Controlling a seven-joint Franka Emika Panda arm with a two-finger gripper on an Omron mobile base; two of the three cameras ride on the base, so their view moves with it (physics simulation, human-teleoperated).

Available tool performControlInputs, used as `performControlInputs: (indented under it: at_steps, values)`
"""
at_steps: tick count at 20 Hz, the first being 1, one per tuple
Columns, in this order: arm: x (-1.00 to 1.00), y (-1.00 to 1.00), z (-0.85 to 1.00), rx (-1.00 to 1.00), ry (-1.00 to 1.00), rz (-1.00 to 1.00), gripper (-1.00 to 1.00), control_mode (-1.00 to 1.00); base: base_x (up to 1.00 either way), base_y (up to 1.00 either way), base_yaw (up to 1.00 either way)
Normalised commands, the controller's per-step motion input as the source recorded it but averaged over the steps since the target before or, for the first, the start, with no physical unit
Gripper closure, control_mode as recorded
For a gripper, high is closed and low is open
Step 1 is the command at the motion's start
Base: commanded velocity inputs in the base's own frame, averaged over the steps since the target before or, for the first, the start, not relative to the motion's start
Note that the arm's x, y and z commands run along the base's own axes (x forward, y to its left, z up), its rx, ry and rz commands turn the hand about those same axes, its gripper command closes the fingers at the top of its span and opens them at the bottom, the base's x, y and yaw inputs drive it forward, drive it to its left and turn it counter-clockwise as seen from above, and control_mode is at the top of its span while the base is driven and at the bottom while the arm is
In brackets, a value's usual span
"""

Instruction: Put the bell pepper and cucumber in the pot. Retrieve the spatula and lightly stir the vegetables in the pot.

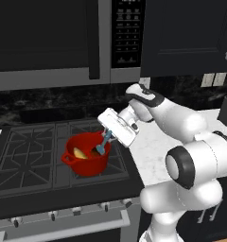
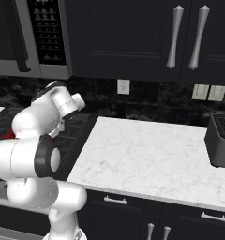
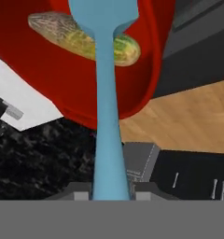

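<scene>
The pot [image 1: 87, 159], glossy red with a loop handle at its near-left rim, stands on the dark grates of the stove [image 1: 25, 156], on the burner toward the stove's right side; inside it, against the left wall, lies the pale-yellow bell pepper [image 1: 79, 153], and in the hand view a mottled green-yellow cucumber [image 3: 76, 39] lies across the pot's red interior, partly behind the utensil; the light-blue spatula [image 1: 105, 143] slants down into the pot from its upper right, blade low inside and handle rising toward the hand; in the hand view the spatula [image 3: 107, 107] runs straight up the middle, its blade over the cucumber and its handle pinched between the two finger tips; the gripper [image 1: 110, 134] hangs just above the pot's right rim, its jaws drawn narrow and clamped on the spatula handle; the white arm reaches to it from the pot's right, over the edge of the pale marble counter [image 2: 152, 154] that adjoins the stove; a microwave [image 1: 63, 38] hangs above the pot, with dark cabinets [image 2: 133, 37] to its right; far to the pot's right on the counter stands a dark toaster [image 2: 221, 140].
</scene>
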Motion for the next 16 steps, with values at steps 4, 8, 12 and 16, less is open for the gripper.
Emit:
performControlInputs:
  at_steps: [4, 8, 12, 16]
  values:
    - [0.00, -0.14, 0.00, -0.25, -0.05, -0.11, 1.00, -1.00, 0.00, 0.00, 0.00]
    - [0.00, -0.13, 0.00, -0.21, -0.04, -0.10, 1.00, -1.00, 0.00, 0.00, 0.00]
    - [-0.17, 0.00, 0.00, -0.10, 0.00, -0.03, 1.00, -1.00, 0.00, 0.00, 0.00]
    - [-0.23, 0.00, 0.00, 0.00, 0.00, 0.00, 1.00, -1.00, 0.00, 0.00, 0.00]
